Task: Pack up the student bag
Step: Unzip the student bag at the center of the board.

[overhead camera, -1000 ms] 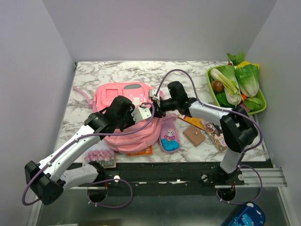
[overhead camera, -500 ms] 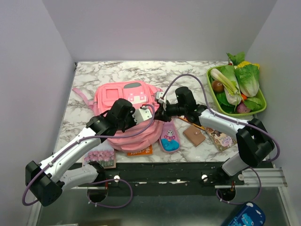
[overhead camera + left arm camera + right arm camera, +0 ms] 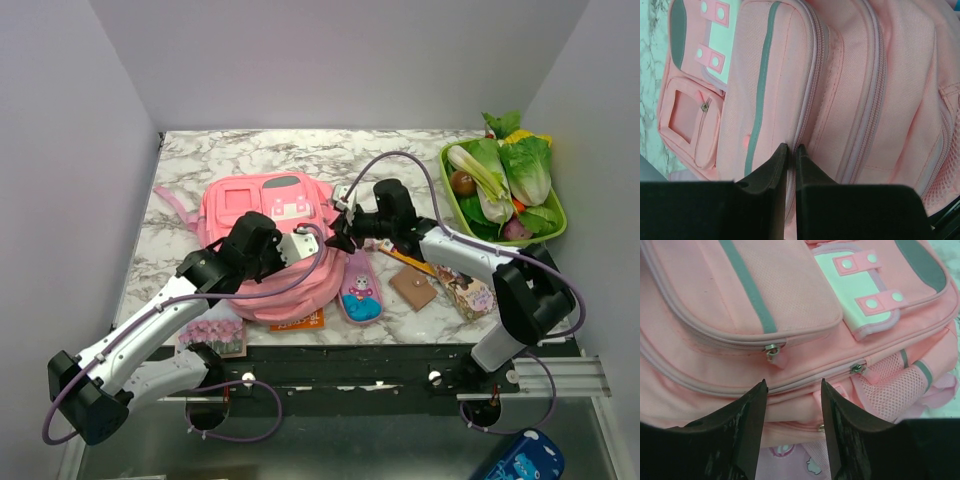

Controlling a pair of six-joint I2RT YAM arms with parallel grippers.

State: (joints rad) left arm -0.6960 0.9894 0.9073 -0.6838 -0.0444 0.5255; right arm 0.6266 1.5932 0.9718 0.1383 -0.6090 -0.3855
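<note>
Student bag (image 3: 270, 205) lies left-centre on table (image 3: 400, 160), left gripper (image 3: 790, 152) pinching its fabric by a zip seam, right gripper (image 3: 792, 390) spread near a zip pull (image 3: 771, 351); thin pinch may slip, or right jaws may grab cloth and miss the pull.

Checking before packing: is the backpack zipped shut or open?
Shut: on the student bag, every visible zip lies closed in both wrist views.
</note>
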